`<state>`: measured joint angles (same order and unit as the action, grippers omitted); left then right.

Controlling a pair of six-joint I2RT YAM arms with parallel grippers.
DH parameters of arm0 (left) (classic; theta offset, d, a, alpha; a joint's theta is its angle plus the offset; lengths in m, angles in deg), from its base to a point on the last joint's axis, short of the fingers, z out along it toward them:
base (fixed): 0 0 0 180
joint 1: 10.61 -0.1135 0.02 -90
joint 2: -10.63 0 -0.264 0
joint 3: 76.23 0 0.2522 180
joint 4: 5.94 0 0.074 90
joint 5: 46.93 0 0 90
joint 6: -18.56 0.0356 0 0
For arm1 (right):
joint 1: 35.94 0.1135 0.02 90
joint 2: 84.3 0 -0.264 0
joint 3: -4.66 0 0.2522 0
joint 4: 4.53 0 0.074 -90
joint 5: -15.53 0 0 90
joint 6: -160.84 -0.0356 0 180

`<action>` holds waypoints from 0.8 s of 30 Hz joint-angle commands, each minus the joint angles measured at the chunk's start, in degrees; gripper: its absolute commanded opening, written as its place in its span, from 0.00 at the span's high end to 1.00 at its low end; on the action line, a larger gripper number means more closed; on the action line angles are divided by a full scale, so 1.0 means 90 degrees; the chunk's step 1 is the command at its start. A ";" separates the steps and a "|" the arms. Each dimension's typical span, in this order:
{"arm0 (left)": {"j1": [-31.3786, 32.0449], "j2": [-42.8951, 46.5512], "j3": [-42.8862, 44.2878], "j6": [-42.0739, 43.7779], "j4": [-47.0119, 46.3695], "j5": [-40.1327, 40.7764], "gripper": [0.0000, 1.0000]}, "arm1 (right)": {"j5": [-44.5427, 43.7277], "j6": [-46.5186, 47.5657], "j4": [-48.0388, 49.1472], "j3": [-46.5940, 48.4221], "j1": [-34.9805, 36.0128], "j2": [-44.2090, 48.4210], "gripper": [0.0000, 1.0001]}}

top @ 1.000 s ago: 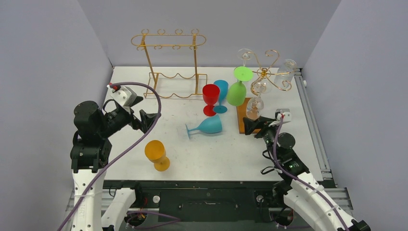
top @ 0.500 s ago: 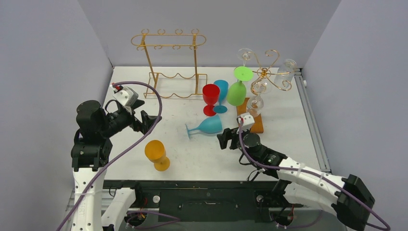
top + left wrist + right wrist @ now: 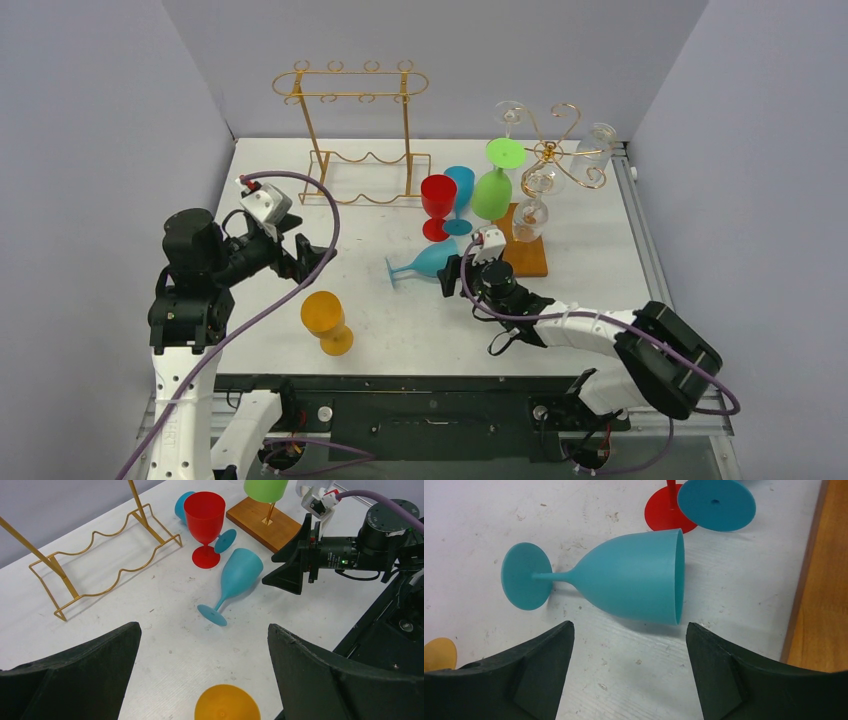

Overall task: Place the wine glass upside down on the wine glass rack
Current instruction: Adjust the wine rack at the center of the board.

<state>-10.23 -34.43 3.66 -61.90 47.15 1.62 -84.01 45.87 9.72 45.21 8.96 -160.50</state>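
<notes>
Teal plastic, the wine glass judged to be the one in hand is lying on its side near the middle of the white surface, with nothing gripping it. Its long axis is running roughly left to right. The foot is pointing toward the left arm's side. The open rim is facing the wooden base of the scrolled gold rack, where a green glass is hanging bowl-down.

The right hand is hovering just on the near side of the bowl, jaws standing wide apart and holding nothing. In the right wrist view the bowl is sitting just beyond the gap, its length spanning about the same width as the opening. The jaws are therefore lining up along the glass's axis rather than across it. A roll of the wrist looks advisable before closing; otherwise the pads risk meeting the rim and the bowl's taper and squeezing the glass out.

The left hand is waiting well back on the left, likewise fully open and empty, with an orange glass nearer to it than the teal one. The right arm is judged much the nearer to both glass and rack. A red glass is standing close behind the bowl, leaving little margin on the far side.
</notes>
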 commanded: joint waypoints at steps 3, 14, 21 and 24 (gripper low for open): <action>-0.0005 0.0009 0.0097 0.0238 0.0196 -0.0100 0.04 | 0.0624 -0.0223 0.1672 0.0292 -0.0057 -0.0860 0.25; -0.0008 -0.0110 -0.0010 0.0687 0.0424 -0.0134 0.07 | 0.1236 -0.0622 0.2167 0.0136 0.0252 -0.0876 0.51; -0.0013 -0.0277 -0.0389 0.1296 0.0712 0.0086 0.20 | 0.1408 -0.0875 0.2375 0.0108 0.0240 -0.0927 0.70; -0.0006 -0.0354 -0.0414 0.1397 0.0805 0.0155 0.20 | 0.1223 -0.0801 0.2145 0.0066 0.0225 -0.0712 0.63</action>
<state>-10.23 -36.72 0.05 -52.42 52.94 2.19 -72.88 39.12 26.55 45.69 11.02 -170.06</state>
